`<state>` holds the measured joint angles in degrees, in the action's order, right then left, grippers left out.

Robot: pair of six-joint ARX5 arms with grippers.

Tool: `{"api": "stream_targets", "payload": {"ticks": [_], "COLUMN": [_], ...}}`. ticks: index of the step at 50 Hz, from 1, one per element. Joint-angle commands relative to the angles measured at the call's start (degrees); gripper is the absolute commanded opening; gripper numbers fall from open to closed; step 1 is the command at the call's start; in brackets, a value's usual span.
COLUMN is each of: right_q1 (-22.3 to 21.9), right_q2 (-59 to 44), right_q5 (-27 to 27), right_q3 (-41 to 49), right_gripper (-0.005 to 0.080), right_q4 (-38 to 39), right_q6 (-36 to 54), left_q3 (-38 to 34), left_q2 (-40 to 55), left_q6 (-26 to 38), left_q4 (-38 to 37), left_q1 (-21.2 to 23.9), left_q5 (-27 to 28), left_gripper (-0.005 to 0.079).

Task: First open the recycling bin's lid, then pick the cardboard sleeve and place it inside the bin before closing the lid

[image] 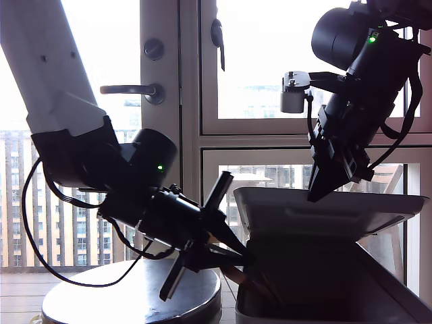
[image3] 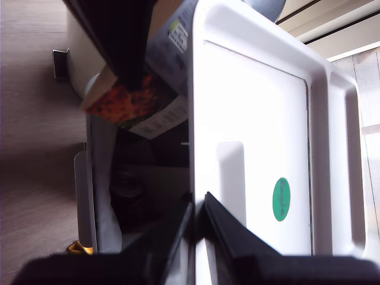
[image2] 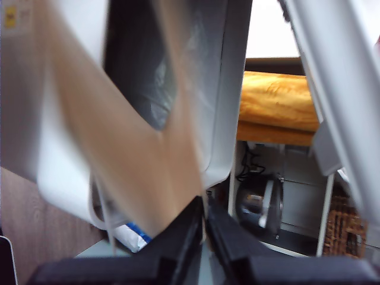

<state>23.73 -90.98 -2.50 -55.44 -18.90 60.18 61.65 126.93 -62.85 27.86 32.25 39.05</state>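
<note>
While my second gripper [image3: 199,205], pinched on the lid [image3: 255,148], props it above the recycling bin [image: 324,283], my first gripper [image2: 205,217], clamping the cardboard sleeve [image2: 148,160] at the bin's mouth, should next push in and release.

No text can be read anywhere. The sleeve [image3: 155,89] has a white label panel with print too small and blurred to make out, and the lid [image3: 255,148] carries a green sticker [image3: 281,199] with illegible marks.

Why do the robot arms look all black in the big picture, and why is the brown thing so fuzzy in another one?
Exterior view: bright windows behind turn both arms and the recycling bin into dark shapes. First wrist view: the cardboard sleeve sits so near the lens that it blurs, pinched in my first tool. Second wrist view: glare whitens the lid; its green mark stays sharp.
</note>
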Motion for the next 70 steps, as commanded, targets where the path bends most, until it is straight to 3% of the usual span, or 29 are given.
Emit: {"api": "stream_targets", "payload": {"ticks": [1,23,33,39,46,48,64,70], "right_q1": [0.1,0.1,0.1,0.1,0.1,0.1,0.1,0.1], "right_q2": [0.0,0.0,0.1,0.1,0.0,0.1,0.1,0.1], "right_q5": [0.1,0.0,0.0,0.0,0.0,0.0,0.0,0.0], "right_q3": [-0.6,-0.6,-0.6,-0.6,-0.6,-0.6,-0.6,-0.6], "right_gripper": [-0.0013,-0.0013,-0.0013,-0.0013,-0.0013,-0.0013,-0.0013,-0.0013], "right_q4": [2.1,2.8,2.8,2.8,2.8,2.8,2.9,2.9], "right_q6": [-0.4,-0.4,-0.4,-0.5,-0.5,-0.7,-1.6,-1.6], "left_q3": [0.0,0.4,0.5,0.6,0.7,0.8,4.7,7.0], "left_q2": [1.2,1.2,1.2,1.2,1.2,1.2,1.2,1.2], "left_q6": [-0.2,1.9,3.5,5.5,8.1,8.9,15.9,21.7], "left_q4": [0.3,-1.7,-2.6,-2.7,-2.9,-2.9,-10.9,-15.5], "left_q1": [0.8,6.3,6.6,6.5,6.6,6.6,7.2,7.5], "left_q5": [-1.3,-3.4,-5.9,-6.3,-6.7,-6.7,-4.6,-4.2], "left_gripper": [-0.0022,-0.0022,-0.0016,0.0072,0.0366,0.0412,0.0413,0.0412]}}
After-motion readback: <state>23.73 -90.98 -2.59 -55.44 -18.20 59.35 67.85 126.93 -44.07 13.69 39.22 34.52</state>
